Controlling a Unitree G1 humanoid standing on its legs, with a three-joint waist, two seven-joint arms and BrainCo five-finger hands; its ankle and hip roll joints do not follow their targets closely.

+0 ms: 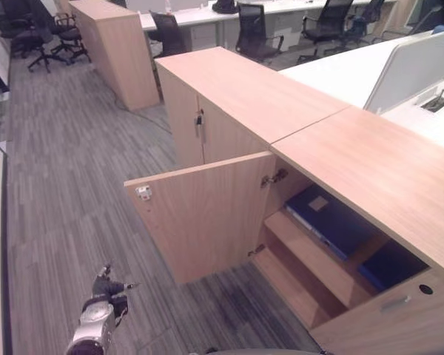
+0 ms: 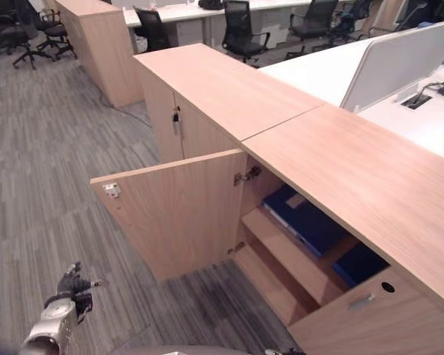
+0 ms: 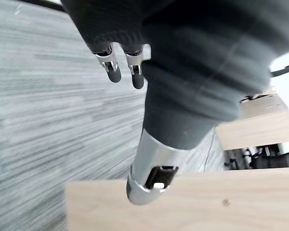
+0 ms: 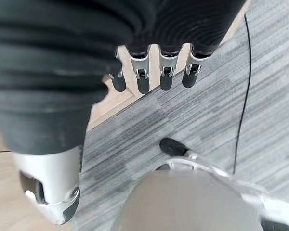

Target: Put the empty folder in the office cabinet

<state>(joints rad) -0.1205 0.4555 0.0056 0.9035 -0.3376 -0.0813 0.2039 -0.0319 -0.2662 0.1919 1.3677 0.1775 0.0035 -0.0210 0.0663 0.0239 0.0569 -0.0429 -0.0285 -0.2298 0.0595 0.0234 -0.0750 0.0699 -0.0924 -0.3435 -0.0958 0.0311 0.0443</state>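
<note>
The office cabinet [image 1: 370,166] stands at the right with its left door [image 1: 203,214] swung wide open. Inside, a dark blue folder [image 1: 329,220] lies flat on the upper shelf, and a second dark blue one [image 1: 388,265] lies lower and further right. My left hand [image 1: 106,290] hangs low over the carpet, left of the open door, fingers [image 3: 113,71] relaxed and holding nothing. My right hand [image 4: 143,79] points down at the carpet beside the cabinet's wood, fingers straight and empty.
A closed wooden cabinet [image 1: 229,89] with a key in its door adjoins the open one. Another tall cabinet [image 1: 118,48] stands further back left. Office chairs [image 1: 255,33] and desks line the back, with a white partition [image 1: 414,66] at the right. Grey carpet [image 1: 66,185] stretches left.
</note>
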